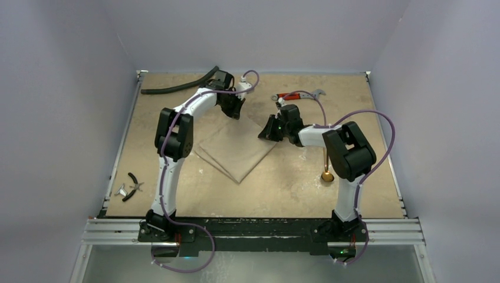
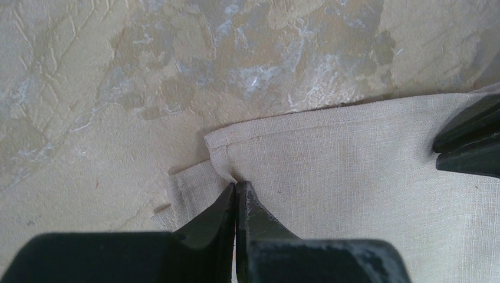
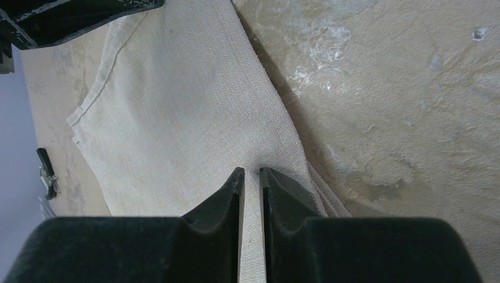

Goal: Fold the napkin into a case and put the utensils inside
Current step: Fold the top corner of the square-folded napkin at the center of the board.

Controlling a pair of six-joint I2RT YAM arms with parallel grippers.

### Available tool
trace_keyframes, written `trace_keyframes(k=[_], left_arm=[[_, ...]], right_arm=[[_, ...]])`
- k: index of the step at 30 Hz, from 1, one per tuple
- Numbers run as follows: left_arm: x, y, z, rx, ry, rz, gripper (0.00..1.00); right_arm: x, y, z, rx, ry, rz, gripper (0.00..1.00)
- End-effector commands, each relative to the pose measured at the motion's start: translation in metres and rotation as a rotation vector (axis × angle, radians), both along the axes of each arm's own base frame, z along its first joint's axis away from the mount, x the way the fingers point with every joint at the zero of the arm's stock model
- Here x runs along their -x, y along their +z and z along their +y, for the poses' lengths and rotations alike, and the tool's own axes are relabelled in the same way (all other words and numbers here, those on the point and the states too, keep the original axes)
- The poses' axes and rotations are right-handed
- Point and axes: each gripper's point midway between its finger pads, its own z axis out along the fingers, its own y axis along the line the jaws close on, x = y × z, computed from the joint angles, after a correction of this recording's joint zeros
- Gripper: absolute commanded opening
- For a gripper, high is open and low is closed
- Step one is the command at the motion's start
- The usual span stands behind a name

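As 1 pincer pinches – 1 napkin [image 1: 236, 148].

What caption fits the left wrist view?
Black fingers of the left gripper pinch a hemmed corner of the folded beige cloth napkin on the mottled tan table.

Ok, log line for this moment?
left hand: shut on napkin far corner | right hand: slightly open at napkin right corner | napkin: folded | spoon: outside napkin, to its right
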Motion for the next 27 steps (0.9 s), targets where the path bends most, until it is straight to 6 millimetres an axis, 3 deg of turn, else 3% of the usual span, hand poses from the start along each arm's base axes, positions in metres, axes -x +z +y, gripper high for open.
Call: trace_keyframes(k=[1,6,12,18,27], left_arm=[[-0.01,0.046,-0.01,0.042,0.001,-0.123,0.0],[-0.011,0.06,-0.007,0.02,0.006,-0.19,0.0],[0.002,0.082,-0.006,0.02,-0.031,-0.237,0.0],[0.031,0.077,-0.007,-0.019,-0.106,-0.236,0.0],[0.082,0.082,-0.019,0.012,-0.203,-0.226,0.0]], right_arm=[[0.006,-0.008,-0.001,0.012,0.013,0.012,0.18],[0.006,-0.007,-0.001,0.014,0.016,0.01,0.18],[0.006,-0.006,0.0,0.013,0.021,0.009,0.18],[0.009,-0.003,0.001,0.003,0.029,0.02,0.19],[0.008,0.015,0.004,-0.029,0.03,0.002,0.19]])
